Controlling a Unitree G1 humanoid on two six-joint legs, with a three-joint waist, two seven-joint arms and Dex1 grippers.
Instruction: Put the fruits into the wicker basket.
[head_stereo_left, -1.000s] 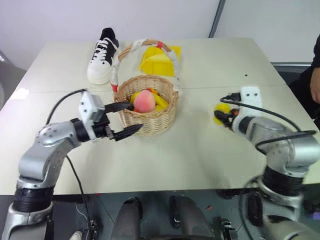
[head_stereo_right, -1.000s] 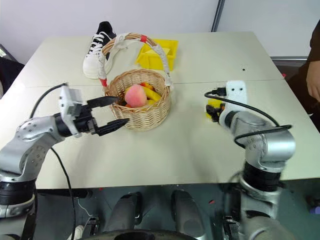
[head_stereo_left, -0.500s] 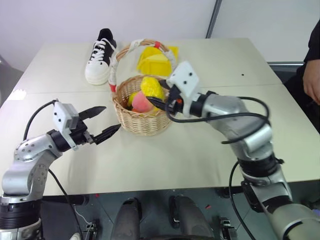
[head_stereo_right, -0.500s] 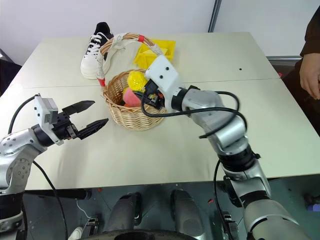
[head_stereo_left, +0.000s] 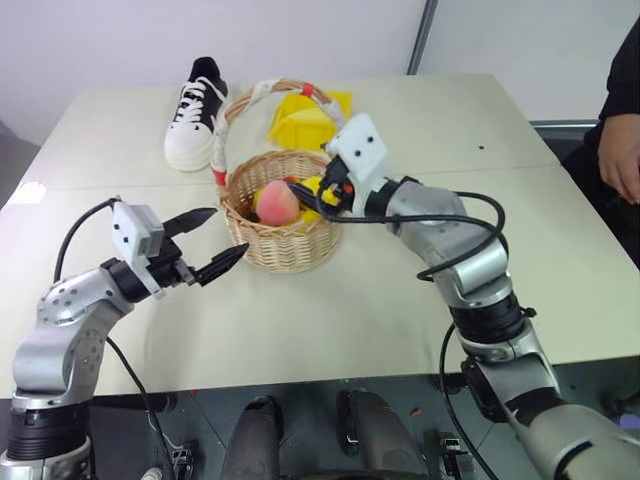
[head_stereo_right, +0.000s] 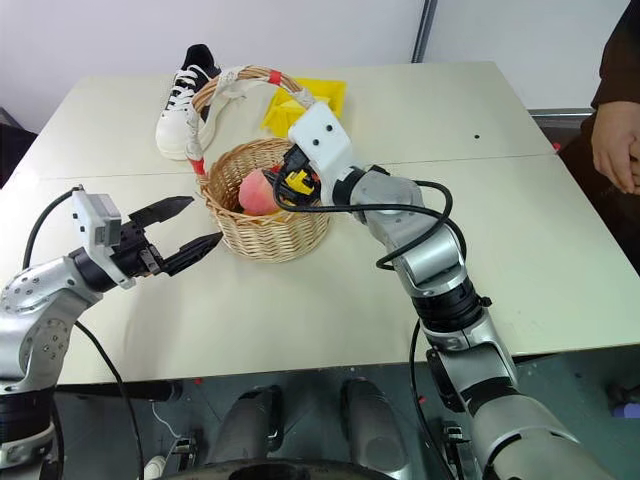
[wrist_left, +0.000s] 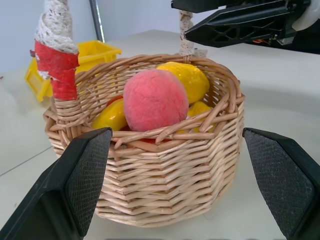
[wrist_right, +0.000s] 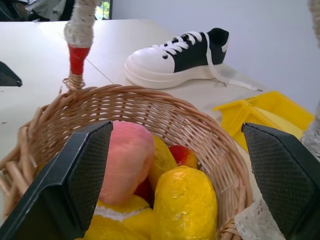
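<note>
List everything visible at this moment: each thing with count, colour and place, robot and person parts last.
wicker basket: one, tan, handle wrapped white and red, mid-table.
peach: one, pink-orange, in the basket.
lemon: one, bright yellow, in the basket beside the peach.
other fruit pieces: several, yellow and red, under them; kinds unclear.
sneaker: one, black and white, behind the basket.
yellow item: one, behind the basket handle.
table: one, pale.
left gripper: black, open, beside the basket.
right gripper: black, open, over the basket.
person's hand: one, table's far right edge.

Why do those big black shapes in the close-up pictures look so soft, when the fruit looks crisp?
Left wrist view: the claw's fingers sit close to the lens, so they blur, while the peach is sharp. Right wrist view: likewise soft fingers, a sharp glossy lemon, and a softer sneaker behind.
</note>
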